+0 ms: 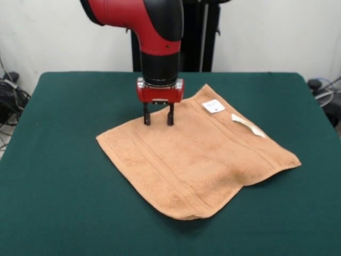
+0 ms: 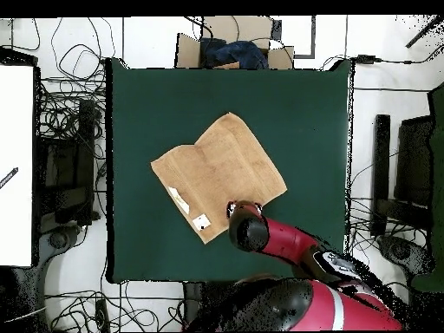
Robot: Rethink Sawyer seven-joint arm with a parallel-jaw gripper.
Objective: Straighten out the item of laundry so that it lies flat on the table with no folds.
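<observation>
The peach-orange towel (image 1: pixel 197 154) lies spread out as a diamond on the dark green table (image 1: pixel 58 170), right of centre. Two white tags (image 1: pixel 213 106) sit on its far right edge. Its near right edge looks doubled under, and a crease runs along the near left side. My gripper (image 1: pixel 158 121) points straight down at the towel's far left edge, its jaws apart and its tips at the cloth. In the overhead view the towel (image 2: pixel 217 169) lies mid-table (image 2: pixel 312 104), and the red arm (image 2: pixel 260 232) covers the gripper.
Cables and dark equipment (image 2: pixel 69 165) lie on the floor around the table. A cardboard box (image 2: pixel 234 50) stands past the table's far side from the robot. A white surface (image 2: pixel 17 165) stands at the left in the overhead view.
</observation>
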